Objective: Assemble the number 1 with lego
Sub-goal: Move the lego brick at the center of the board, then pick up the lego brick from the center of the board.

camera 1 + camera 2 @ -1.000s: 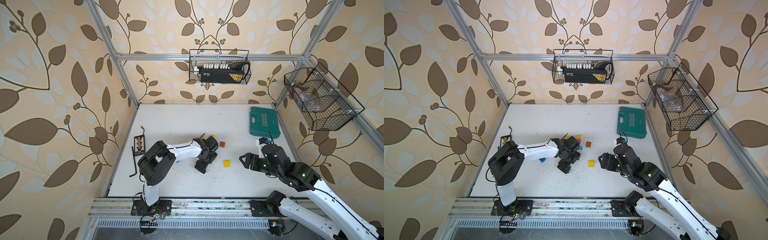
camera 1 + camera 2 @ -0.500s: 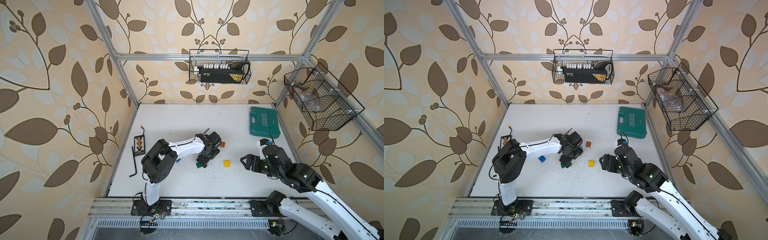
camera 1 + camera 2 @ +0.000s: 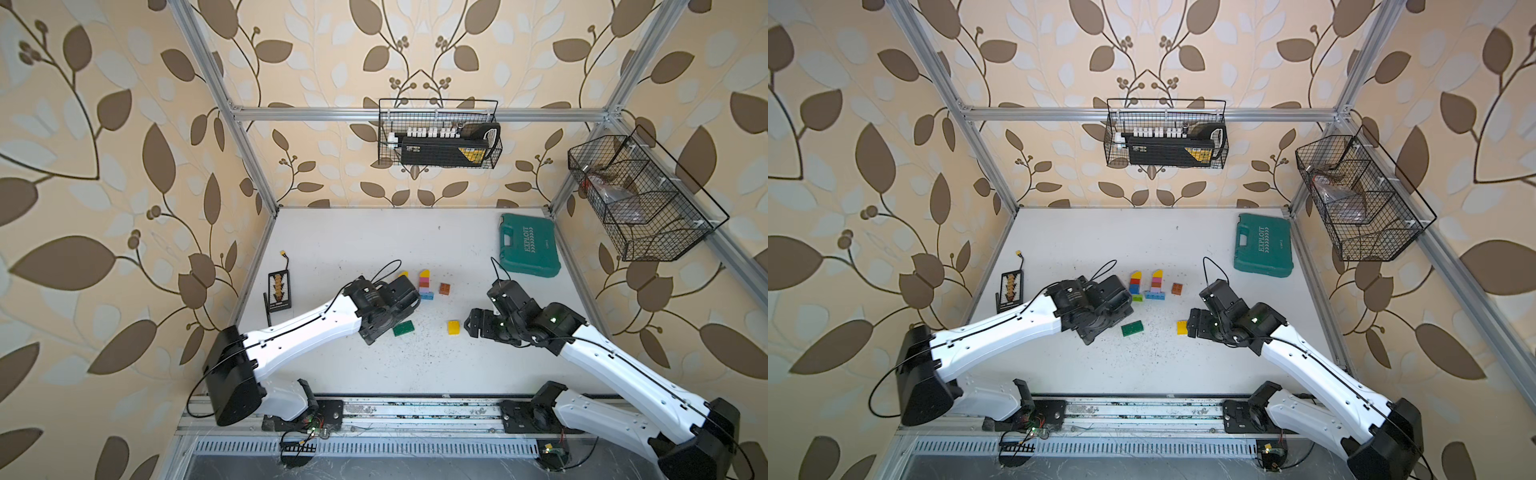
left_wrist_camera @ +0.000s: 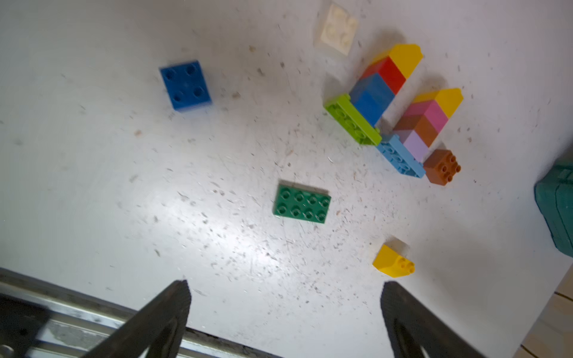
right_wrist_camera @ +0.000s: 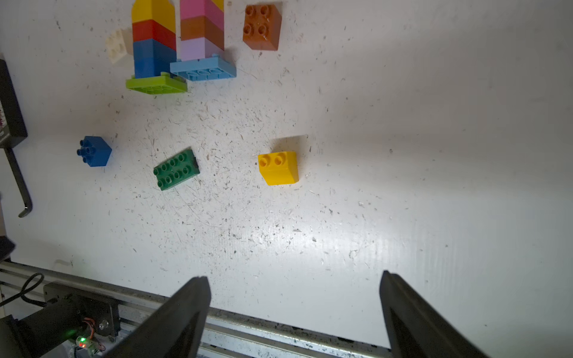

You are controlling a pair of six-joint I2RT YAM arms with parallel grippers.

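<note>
**Left gripper lets the green brick be; both grippers are empty**

Nearest the rail, the left gripper [image 4: 283, 288] and right gripper [image 5: 294, 279] hang with jaws spread wide and nothing between them. A second ago the left one sat right over the long green brick [image 4: 302, 203]. It has since drawn back, leaving the brick flat and loose, so that placement looks finished and the arm is free for its next pick. The right one has come down a little. The yellow sloped brick [image 5: 278, 168] and blue square brick [image 4: 185, 84] lie loose nearby. Beyond them, the lime-footed stack [image 4: 381, 90] and light-blue-footed stack [image 4: 426, 124] lie side by side, each already reading as a 1, with a brown brick [image 4: 441, 167] and white brick [image 4: 338, 29] near them. Farthest off, the teal tool case [image 3: 528, 245] reads "EXPLOIT".
</note>
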